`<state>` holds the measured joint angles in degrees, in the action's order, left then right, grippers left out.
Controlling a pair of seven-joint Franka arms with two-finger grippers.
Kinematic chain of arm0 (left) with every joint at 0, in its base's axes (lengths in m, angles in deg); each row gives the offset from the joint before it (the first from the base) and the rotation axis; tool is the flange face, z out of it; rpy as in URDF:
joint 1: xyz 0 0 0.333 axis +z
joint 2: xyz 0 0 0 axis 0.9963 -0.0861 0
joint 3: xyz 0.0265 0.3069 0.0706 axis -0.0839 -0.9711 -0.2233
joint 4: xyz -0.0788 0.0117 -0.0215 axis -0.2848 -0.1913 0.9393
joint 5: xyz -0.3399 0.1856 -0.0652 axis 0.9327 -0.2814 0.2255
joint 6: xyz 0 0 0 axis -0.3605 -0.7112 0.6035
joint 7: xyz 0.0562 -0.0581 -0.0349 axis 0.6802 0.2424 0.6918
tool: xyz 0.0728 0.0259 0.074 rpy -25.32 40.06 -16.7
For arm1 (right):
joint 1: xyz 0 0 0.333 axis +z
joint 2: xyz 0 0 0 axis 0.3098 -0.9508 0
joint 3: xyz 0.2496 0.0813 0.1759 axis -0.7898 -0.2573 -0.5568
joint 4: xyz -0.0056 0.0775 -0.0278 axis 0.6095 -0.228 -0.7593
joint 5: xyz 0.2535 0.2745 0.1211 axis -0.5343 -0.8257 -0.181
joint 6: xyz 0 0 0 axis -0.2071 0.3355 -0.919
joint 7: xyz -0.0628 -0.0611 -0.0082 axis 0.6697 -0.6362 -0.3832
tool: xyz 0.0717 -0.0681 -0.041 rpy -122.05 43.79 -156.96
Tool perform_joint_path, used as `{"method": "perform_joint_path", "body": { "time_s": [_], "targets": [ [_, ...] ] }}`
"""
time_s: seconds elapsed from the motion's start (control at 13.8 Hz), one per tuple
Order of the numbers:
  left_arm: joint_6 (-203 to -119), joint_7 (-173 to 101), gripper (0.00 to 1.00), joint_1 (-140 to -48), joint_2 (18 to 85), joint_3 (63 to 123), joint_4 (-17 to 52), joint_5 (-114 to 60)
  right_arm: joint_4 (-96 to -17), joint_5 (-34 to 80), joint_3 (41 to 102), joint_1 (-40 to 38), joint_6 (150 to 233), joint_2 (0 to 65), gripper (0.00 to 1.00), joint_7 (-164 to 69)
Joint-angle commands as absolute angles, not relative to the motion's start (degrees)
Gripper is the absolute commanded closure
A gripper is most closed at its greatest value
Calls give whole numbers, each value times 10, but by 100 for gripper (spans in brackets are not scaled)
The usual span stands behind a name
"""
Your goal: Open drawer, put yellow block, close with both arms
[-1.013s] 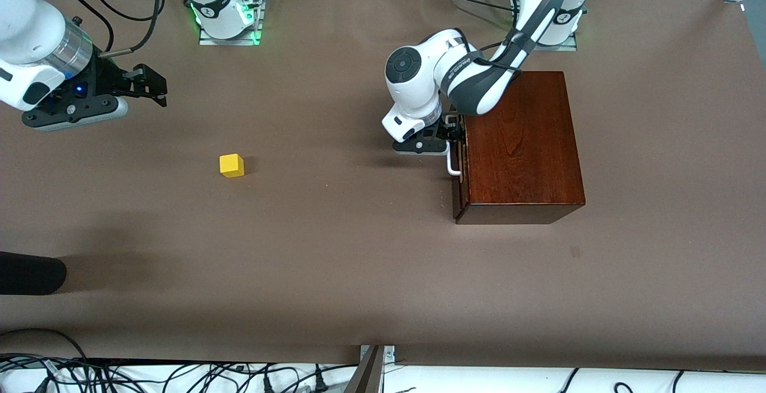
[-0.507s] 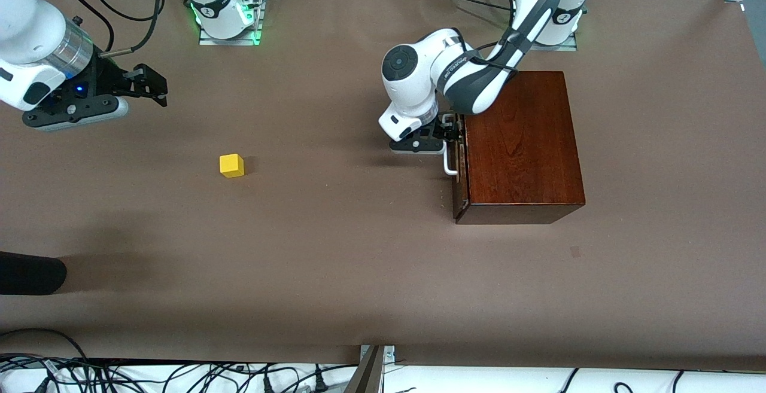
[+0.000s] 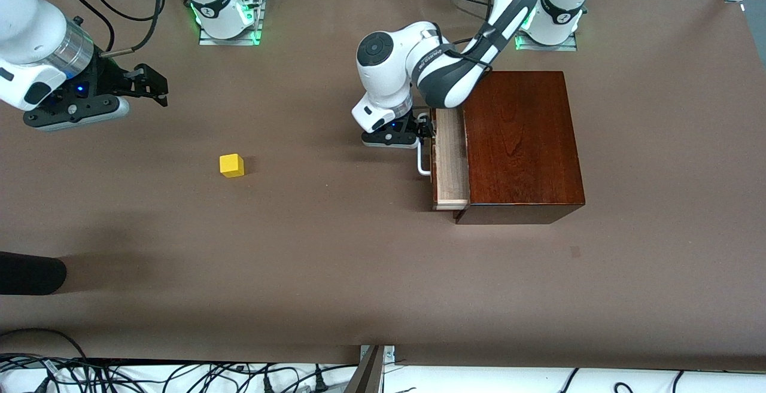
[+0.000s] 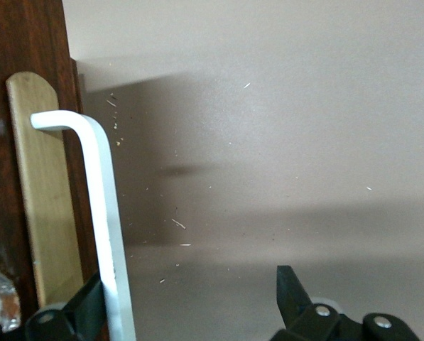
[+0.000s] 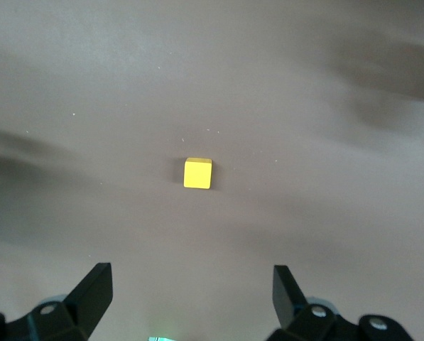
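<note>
The dark wooden box (image 3: 520, 142) stands toward the left arm's end of the table. Its drawer (image 3: 450, 160) is pulled partly out, showing a pale wood lining. My left gripper (image 3: 422, 131) is at the white bar handle (image 3: 423, 164). In the left wrist view this gripper (image 4: 190, 288) is open, with one finger (image 4: 89, 307) hooked between the handle (image 4: 105, 227) and the drawer front and the other finger well clear of it. The yellow block (image 3: 231, 165) lies on the table toward the right arm's end. My right gripper (image 3: 157, 85) hangs open above the table, with the block (image 5: 197, 173) ahead of its fingers (image 5: 94, 291).
A dark rounded object (image 3: 30, 273) juts in at the table's edge near the front camera, at the right arm's end. Cables (image 3: 179, 375) run along the front edge. Both arm bases (image 3: 227, 19) stand along the edge farthest from that camera.
My left gripper has moved away from the box toward the right arm's end, drawing the drawer out by its handle. The right arm and the yellow block have not moved.
</note>
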<state>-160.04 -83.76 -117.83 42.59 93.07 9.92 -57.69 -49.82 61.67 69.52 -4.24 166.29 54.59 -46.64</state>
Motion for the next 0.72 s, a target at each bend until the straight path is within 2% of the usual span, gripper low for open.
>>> {"method": "perform_joint_path", "body": {
  "time_s": [0.0,0.43,0.65],
  "targets": [
    [-1611,-843,0,-1193,390,931,53,-565,-486,616,687,-40,1656,543,0,-469],
    [-1608,-852,0,-1204,391,931,24,-550,-468,615,687,-35,1667,534,0,-470],
    [-1576,-849,0,-1207,403,930,19,-550,-468,609,688,-32,1695,526,0,-473]
  ]
}}
